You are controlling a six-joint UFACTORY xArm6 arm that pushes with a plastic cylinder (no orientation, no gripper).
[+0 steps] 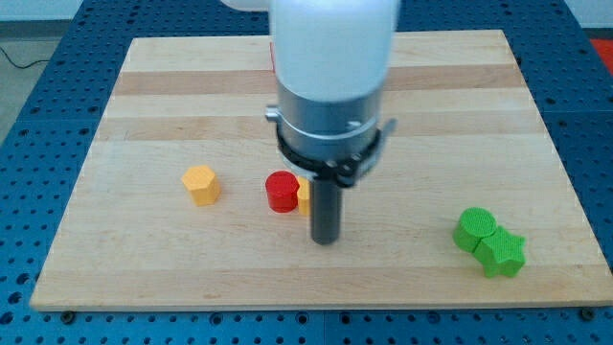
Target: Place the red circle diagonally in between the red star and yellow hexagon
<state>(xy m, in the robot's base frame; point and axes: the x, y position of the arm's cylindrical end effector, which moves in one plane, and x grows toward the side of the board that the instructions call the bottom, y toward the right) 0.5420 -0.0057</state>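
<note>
The red circle [282, 192] stands a little left of the board's middle. A yellow hexagon [201, 185] sits to its left, apart from it. Another yellow block [303, 196] touches the red circle's right side and is mostly hidden behind my rod, so its shape cannot be made out. My tip [326, 240] is moving just below and to the right of the red circle, close to the hidden yellow block. No red star shows; the arm's body hides part of the board above the tip.
A green circle [476, 226] and a green star [502, 253] touch each other near the board's lower right. The wooden board [144, 115] lies on a blue perforated table [29, 144].
</note>
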